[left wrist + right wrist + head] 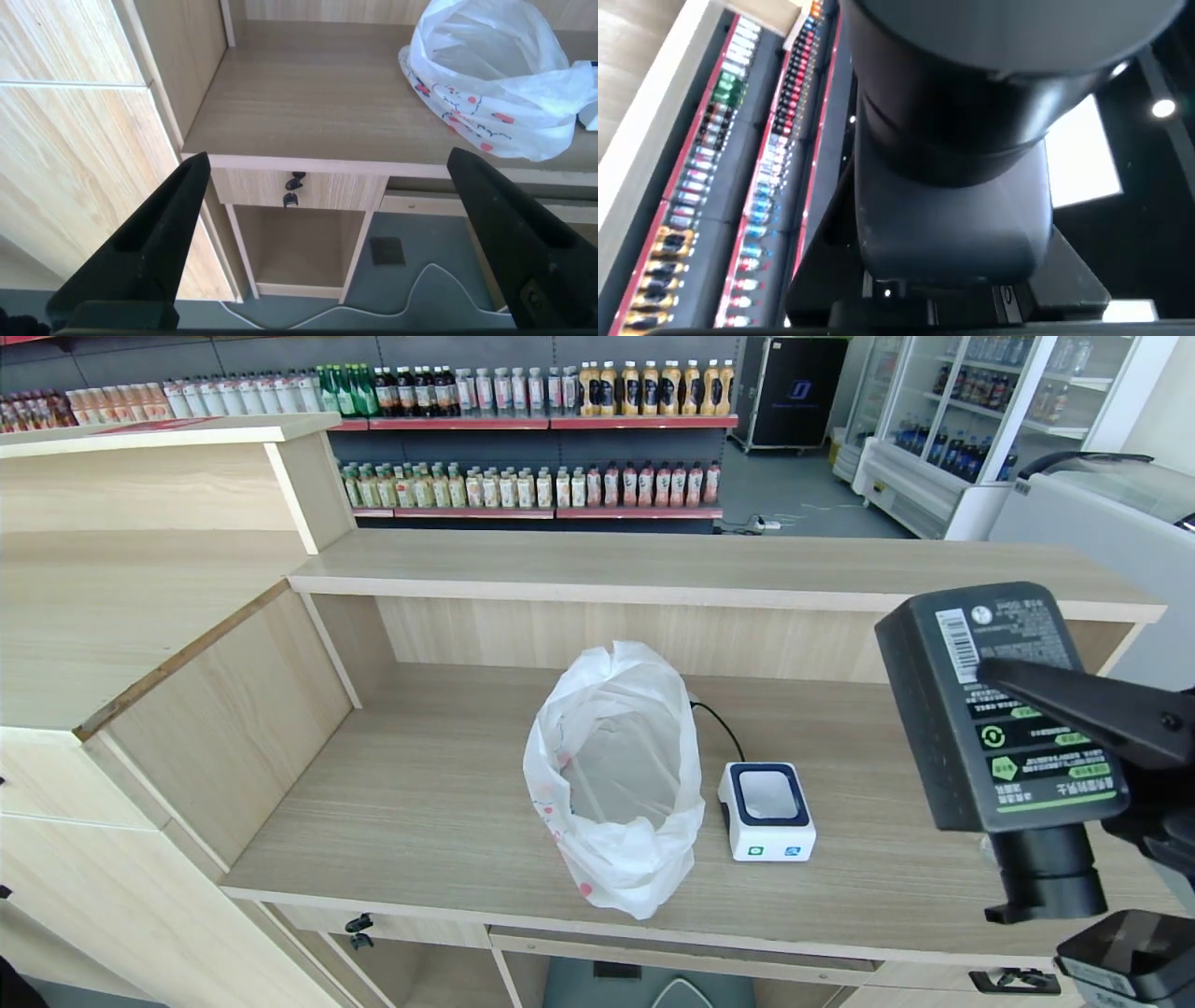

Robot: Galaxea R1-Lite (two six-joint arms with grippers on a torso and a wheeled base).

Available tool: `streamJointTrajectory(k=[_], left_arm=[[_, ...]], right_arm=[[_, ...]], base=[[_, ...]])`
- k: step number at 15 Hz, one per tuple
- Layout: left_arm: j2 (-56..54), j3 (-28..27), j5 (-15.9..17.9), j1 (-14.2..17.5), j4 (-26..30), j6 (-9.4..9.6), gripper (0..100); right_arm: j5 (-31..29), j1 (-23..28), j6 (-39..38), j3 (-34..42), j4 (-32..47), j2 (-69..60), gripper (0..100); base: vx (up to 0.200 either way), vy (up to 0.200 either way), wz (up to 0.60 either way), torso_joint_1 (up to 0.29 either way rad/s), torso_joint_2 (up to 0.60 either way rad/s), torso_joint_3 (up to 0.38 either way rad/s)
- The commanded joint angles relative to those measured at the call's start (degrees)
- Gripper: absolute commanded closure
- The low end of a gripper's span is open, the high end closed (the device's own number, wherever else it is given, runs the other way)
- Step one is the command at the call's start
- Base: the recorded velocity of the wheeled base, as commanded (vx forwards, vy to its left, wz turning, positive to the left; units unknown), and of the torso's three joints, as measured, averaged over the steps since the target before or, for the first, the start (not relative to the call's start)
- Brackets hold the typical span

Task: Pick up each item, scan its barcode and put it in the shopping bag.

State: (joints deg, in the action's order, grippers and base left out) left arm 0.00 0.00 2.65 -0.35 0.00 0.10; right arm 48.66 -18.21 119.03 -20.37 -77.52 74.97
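Head view: the right gripper [1004, 683] is clamped on a dark grey bottle [999, 709], cap down, up in the air well to the right of the shopping bag [616, 775]. Its far finger is hidden behind the bottle. The scanner [766, 810] sits just right of the bag on the counter [420, 803].

Left wrist view: the left gripper [327, 159] is spread wide with nothing in it, out in front of the counter, left of the bag.

Right wrist view: the bottle is so close the grip itself is hard to make out. Drink shelves [738, 187] peek past it.
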Motion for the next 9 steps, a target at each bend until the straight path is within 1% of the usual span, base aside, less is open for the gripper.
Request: streamJointTrajectory(k=[1, 2, 4, 5, 9], left_arm=[[0.09, 0.00, -0.01, 0.00, 0.00, -0.01, 0], [0.09, 0.00, -0.01, 0.00, 0.00, -0.01, 0], [0.09, 0.00, -0.01, 0.00, 0.00, -0.01, 0], [0.09, 0.00, -0.01, 0.00, 0.00, -0.01, 0], [0.09, 0.00, -0.01, 0.00, 0.00, 0.08, 0]], right_arm=[[0.03, -6.13, 3.40, 0.24, 2.73, -1.76, 100], [0.03, -8.86, 5.42, 0.51, 4.83, -2.55, 100], [0.20, -10.44, 7.27, 0.51, 7.65, -4.04, 100], [0.20, -10.53, 7.62, 0.51, 7.91, -4.40, 100], [0.73, -14.66, 9.47, 0.68, 8.70, -4.84, 100]], base=[[0.000, 0.000, 0.00, 0.000, 0.00, 0.000], [0.000, 0.000, 0.00, 0.000, 0.00, 0.000], [0.000, 0.000, 0.00, 0.000, 0.00, 0.000], [0.000, 0.000, 0.00, 0.000, 0.00, 0.000], [0.000, 0.000, 0.00, 0.000, 0.00, 0.000]])
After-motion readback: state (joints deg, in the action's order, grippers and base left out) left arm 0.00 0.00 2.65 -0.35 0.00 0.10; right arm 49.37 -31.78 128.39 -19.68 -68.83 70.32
